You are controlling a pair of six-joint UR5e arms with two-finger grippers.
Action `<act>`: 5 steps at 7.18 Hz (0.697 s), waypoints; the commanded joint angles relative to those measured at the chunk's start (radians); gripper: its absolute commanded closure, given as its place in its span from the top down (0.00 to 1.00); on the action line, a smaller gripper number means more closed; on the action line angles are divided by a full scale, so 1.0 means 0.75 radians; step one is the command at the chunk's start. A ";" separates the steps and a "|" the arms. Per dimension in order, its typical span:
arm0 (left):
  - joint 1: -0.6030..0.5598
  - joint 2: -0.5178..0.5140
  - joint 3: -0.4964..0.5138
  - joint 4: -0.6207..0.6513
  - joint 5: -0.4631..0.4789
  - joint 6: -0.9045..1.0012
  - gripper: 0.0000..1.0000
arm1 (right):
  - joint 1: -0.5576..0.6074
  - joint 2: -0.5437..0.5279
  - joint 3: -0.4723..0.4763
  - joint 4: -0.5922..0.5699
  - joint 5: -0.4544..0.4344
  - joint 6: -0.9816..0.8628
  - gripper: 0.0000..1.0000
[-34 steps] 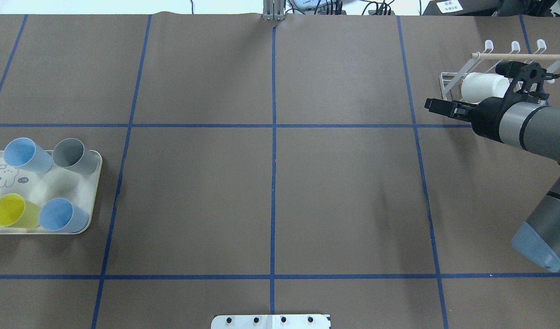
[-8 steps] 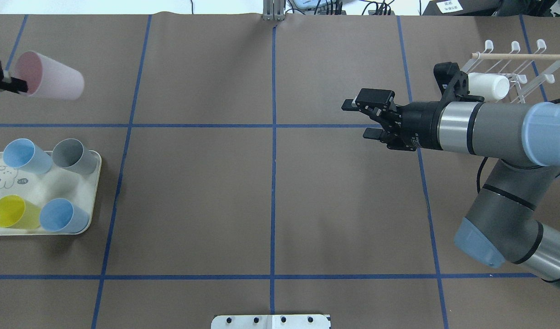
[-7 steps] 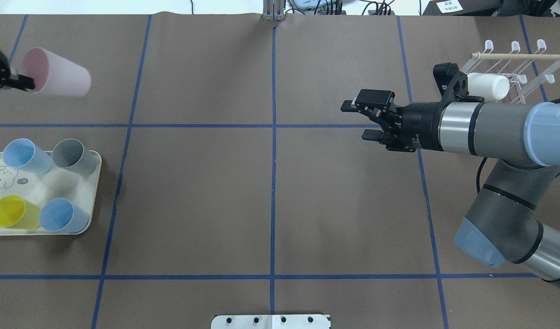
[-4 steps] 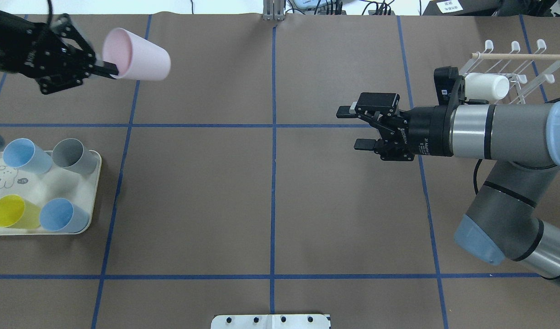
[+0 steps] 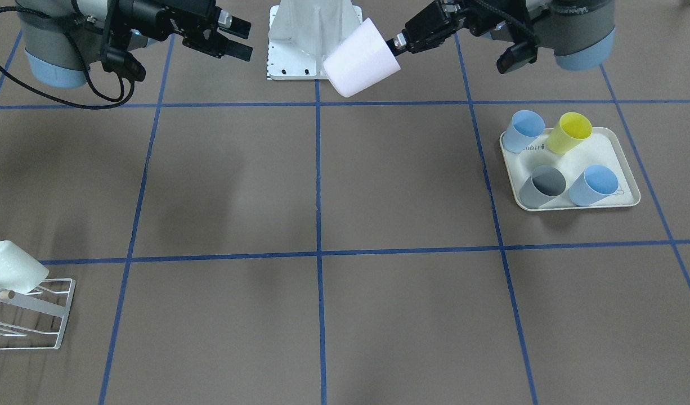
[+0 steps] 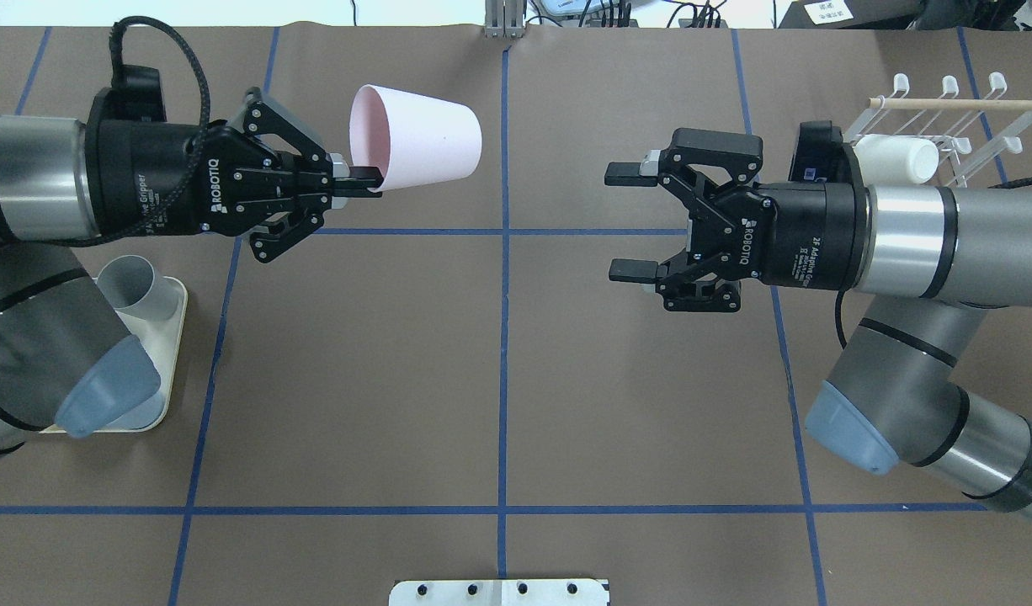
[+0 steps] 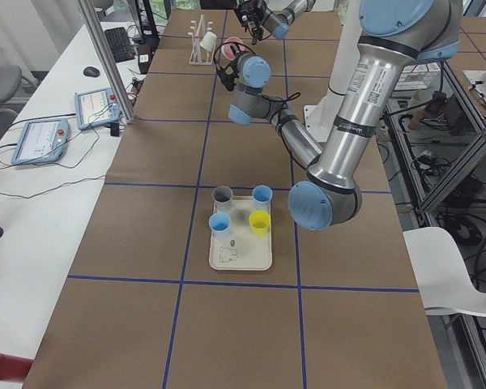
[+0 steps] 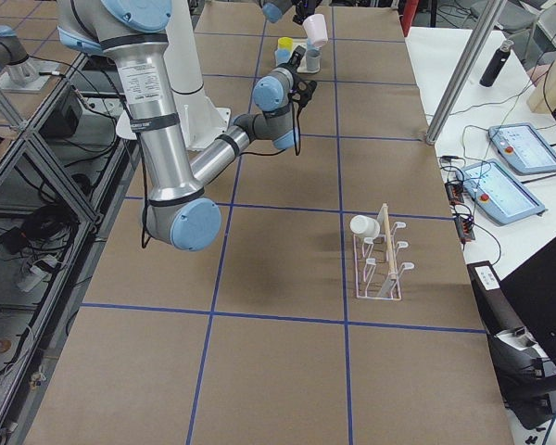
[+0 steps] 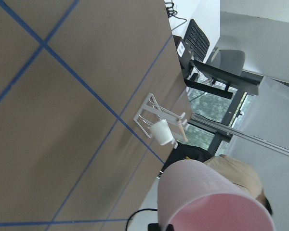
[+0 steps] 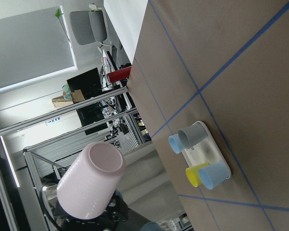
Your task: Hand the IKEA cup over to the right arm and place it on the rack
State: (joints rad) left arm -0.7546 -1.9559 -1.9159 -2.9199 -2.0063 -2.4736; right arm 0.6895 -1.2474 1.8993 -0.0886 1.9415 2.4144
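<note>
A pale pink cup (image 6: 415, 147) hangs on its side above the table, its base pointing at my right gripper. My left gripper (image 6: 360, 177) is shut on the cup's rim, one finger inside the mouth. The front-facing view shows the same grip (image 5: 398, 40) on the cup (image 5: 359, 59). My right gripper (image 6: 627, 222) is open and empty. It faces the cup across the centre line with a gap between them, and the cup (image 10: 91, 180) shows in its wrist view. The white wire rack (image 6: 945, 118) with a wooden dowel stands at the far right, holding a white cup (image 6: 899, 160).
A cream tray (image 5: 623, 202) at the robot's left holds two blue cups, a yellow cup (image 5: 570, 132) and a grey cup (image 5: 542, 185). In the overhead view my left arm hides most of the tray (image 6: 175, 353). A white base plate (image 6: 499, 592) sits at the near edge.
My left arm has carried the pink cup rightwards, from the table's left edge towards the centre line. My right gripper has moved a little left and stayed open.
</note>
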 commanded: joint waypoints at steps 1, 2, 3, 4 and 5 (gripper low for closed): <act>0.071 -0.014 0.012 -0.138 0.080 -0.119 0.00 | -0.015 0.041 -0.004 0.055 -0.077 0.143 0.99; 0.075 -0.041 0.010 -0.140 0.080 -0.156 0.00 | -0.050 0.043 -0.006 0.075 -0.132 0.178 0.99; 0.078 -0.061 0.014 -0.140 0.082 -0.175 0.00 | -0.117 0.043 -0.009 0.138 -0.219 0.178 0.99; 0.080 -0.077 0.016 -0.138 0.082 -0.177 0.00 | -0.146 0.045 -0.011 0.143 -0.232 0.178 0.99; 0.108 -0.080 0.020 -0.138 0.082 -0.177 0.00 | -0.146 0.051 -0.011 0.143 -0.232 0.178 0.99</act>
State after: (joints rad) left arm -0.6902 -2.0083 -1.9036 -3.0235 -1.9455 -2.6029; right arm 0.5932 -1.2129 1.8922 0.0114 1.7792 2.5465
